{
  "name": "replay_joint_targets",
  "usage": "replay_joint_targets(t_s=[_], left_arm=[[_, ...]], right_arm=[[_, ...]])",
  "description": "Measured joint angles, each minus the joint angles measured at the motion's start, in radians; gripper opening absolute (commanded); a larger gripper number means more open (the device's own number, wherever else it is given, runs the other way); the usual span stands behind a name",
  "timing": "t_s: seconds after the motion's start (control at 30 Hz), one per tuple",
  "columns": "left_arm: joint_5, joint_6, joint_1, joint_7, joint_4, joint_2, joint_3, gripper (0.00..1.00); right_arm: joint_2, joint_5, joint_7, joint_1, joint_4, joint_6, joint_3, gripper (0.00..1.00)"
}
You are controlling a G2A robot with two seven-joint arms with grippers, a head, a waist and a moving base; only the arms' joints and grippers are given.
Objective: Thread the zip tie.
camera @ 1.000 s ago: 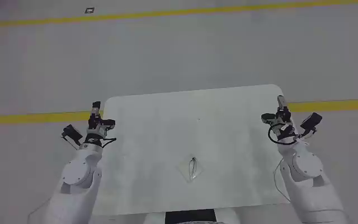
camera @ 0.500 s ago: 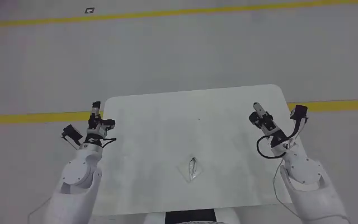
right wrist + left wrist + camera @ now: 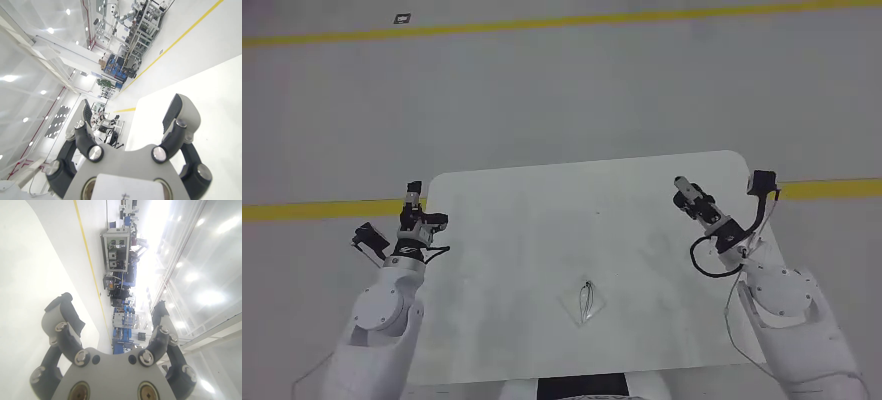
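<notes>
One zip tie [image 3: 586,296] lay at the table's [image 3: 502,230] six o'clock, on or in one clear wrapper [image 3: 574,311], couldn't tell which. Two grippers, fingers spread, empty: left gripper [image 3: 414,189] at nine o'clock, right gripper [image 3: 682,187] at two.

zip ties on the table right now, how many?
1. The zip tie lies on the table near the robot-side edge, about midway across. It is tiny in the top view, so a second one bundled with it cannot be ruled out.
</notes>
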State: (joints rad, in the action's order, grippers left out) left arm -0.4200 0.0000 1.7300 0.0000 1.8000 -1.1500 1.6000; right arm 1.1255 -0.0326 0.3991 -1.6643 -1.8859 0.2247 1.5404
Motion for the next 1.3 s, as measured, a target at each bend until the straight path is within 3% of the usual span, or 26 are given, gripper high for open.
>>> replay_joint_targets(t_s=[0.27,0.37,0.73,0.87,1.1,1.3], left_arm=[[0.000,0.000,0.000,0.000,0.000,0.000,0.000,1.00],[0.000,0.000,0.000,0.000,0.000,0.000,0.000,1.00],[0.000,0.000,0.000,0.000,0.000,0.000,0.000,1.00],[0.000,0.000,0.000,0.000,0.000,0.000,0.000,1.00],[0.000,0.000,0.000,0.000,0.000,0.000,0.000,1.00],[0.000,0.000,0.000,0.000,0.000,0.000,0.000,1.00]], right_arm=[[-0.002,-0.093,0.092,0.067,0.003,-0.025,-0.063,1.00],[-0.004,-0.111,0.145,0.071,-0.003,0.007,-0.083,1.00],[-0.005,-0.113,0.150,0.074,-0.008,0.005,-0.085,1.00],[-0.006,-0.214,0.205,0.125,-0.034,-0.020,-0.135,1.00],[0.000,-0.263,0.316,0.230,-0.006,-0.059,-0.252,1.00],[-0.005,-0.356,0.504,0.280,0.005,-0.077,-0.340,1.00]])
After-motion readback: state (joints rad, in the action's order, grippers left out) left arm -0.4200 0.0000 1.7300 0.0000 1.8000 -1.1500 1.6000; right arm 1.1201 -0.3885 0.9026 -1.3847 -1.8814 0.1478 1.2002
